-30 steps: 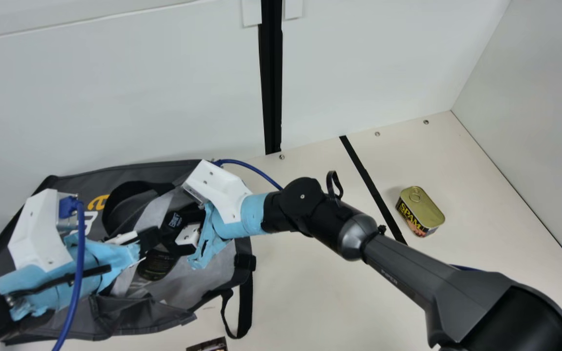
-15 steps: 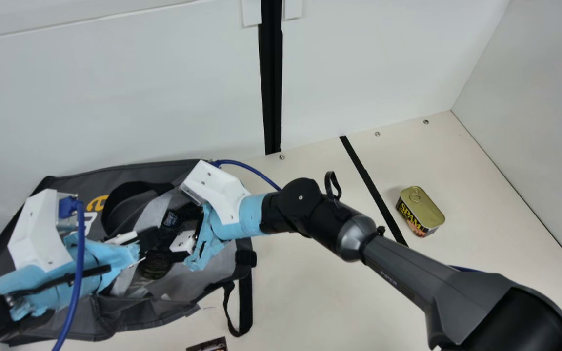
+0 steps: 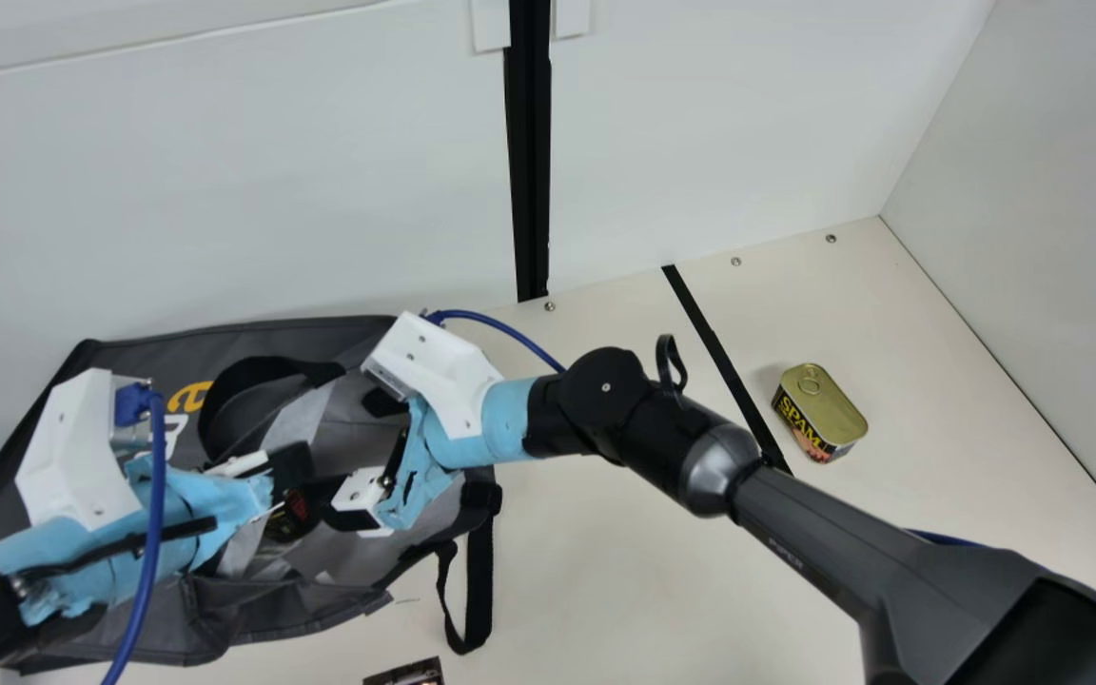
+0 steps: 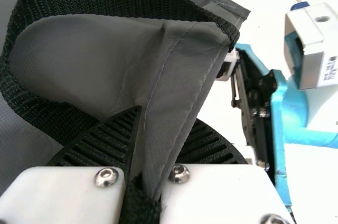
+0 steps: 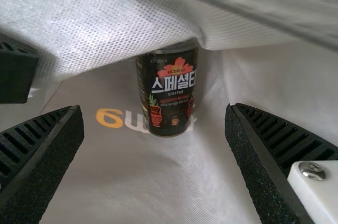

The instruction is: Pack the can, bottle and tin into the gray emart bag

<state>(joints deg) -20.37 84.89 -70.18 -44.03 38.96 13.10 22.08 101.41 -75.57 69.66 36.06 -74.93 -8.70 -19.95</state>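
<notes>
Can (image 5: 170, 97) inside bag (image 5: 137, 176), right wrist view

A cream table (image 3: 605, 590) carries the gray emart bag (image 3: 253, 614), one black strap (image 3: 479, 590) trailing from the bag's right side; well apart to the bag's right, the tin (image 3: 829, 400) sits lid up; a black strip (image 3: 719, 362) runs between bag and tin; just nearer than the bag lies a dark printed item (image 3: 405, 675), partly cut off.
</notes>
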